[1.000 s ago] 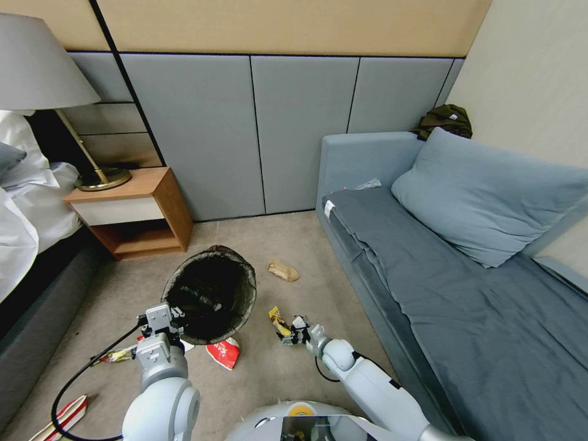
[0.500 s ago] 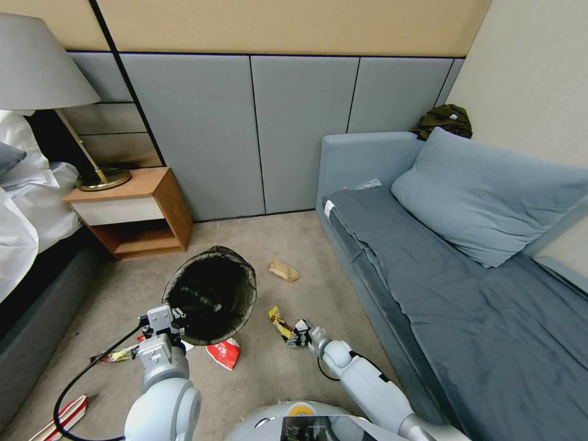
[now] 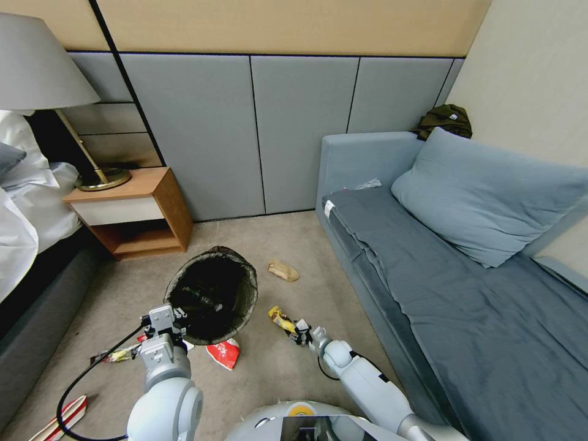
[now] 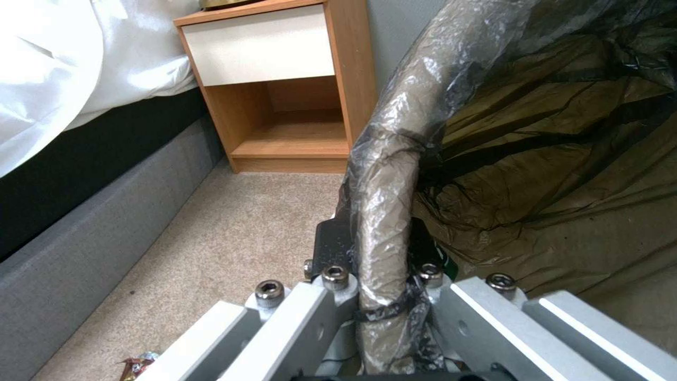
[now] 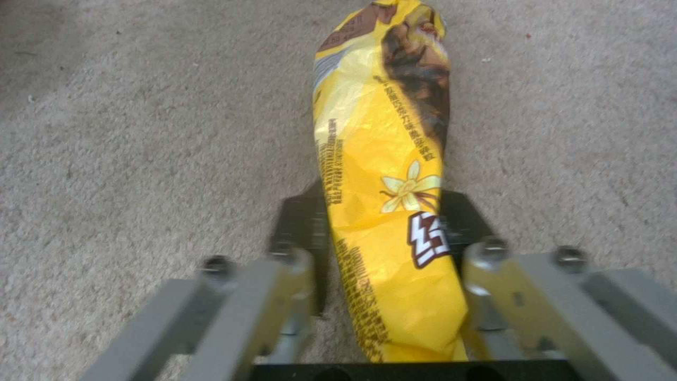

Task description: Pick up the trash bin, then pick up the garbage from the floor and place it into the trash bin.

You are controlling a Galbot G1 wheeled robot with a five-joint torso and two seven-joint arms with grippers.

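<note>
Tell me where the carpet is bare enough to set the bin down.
Bare carpet lies between the nightstand, the wall panels and the sofa, beyond the brown bag. Nearer the robot it is crowded: the red packet lies by the bin in the left gripper, and the right gripper is on the yellow packet.
</note>
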